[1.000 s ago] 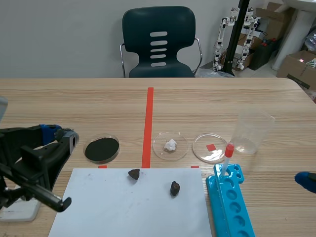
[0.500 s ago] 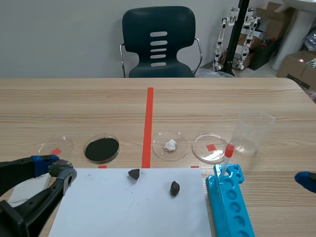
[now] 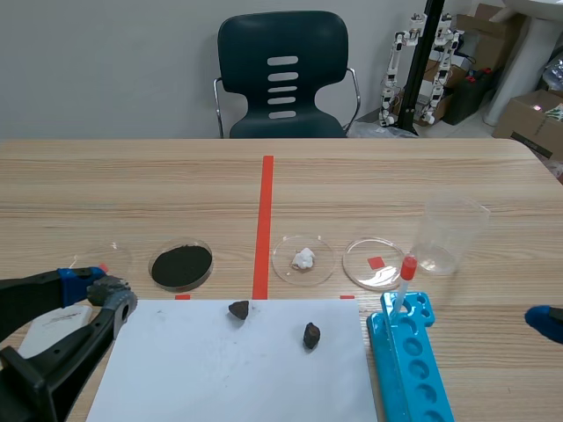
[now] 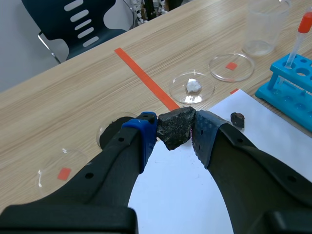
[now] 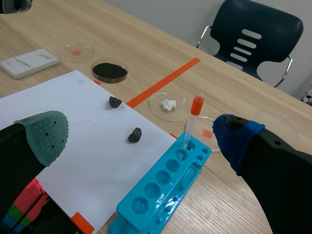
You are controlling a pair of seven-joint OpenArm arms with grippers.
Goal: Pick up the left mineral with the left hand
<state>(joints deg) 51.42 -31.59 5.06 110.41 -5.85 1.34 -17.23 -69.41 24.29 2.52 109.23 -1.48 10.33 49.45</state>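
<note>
Two dark minerals lie on the white paper [image 3: 220, 369]. The left mineral [image 3: 238, 309] sits at the paper's far edge, the right mineral [image 3: 311, 335] nearer the middle. My left gripper [image 3: 98, 293] hovers off the paper's left corner, well short of the left mineral. In the left wrist view a third dark mineral [image 4: 176, 126] shows in the closed left gripper [image 4: 174, 135], held between the fingers. The right mineral [image 4: 237, 118] lies beyond the right-hand finger. My right gripper [image 5: 140, 135] stands wide open over the table's right side; only a blue tip [image 3: 547, 323] shows in the scene view.
A white block [image 3: 53, 321] lies under the left arm. Behind the paper stand an empty dish [image 3: 97, 262], a black-powder dish [image 3: 181, 265], a dish with a white lump [image 3: 303, 258] and another empty dish [image 3: 374, 262]. A beaker [image 3: 450, 233] and blue tube rack [image 3: 412, 360] stand right.
The left arm has shifted a little at the same height over the table's front left, its fingers staying closed. Both minerals and the right gripper have kept their places.
</note>
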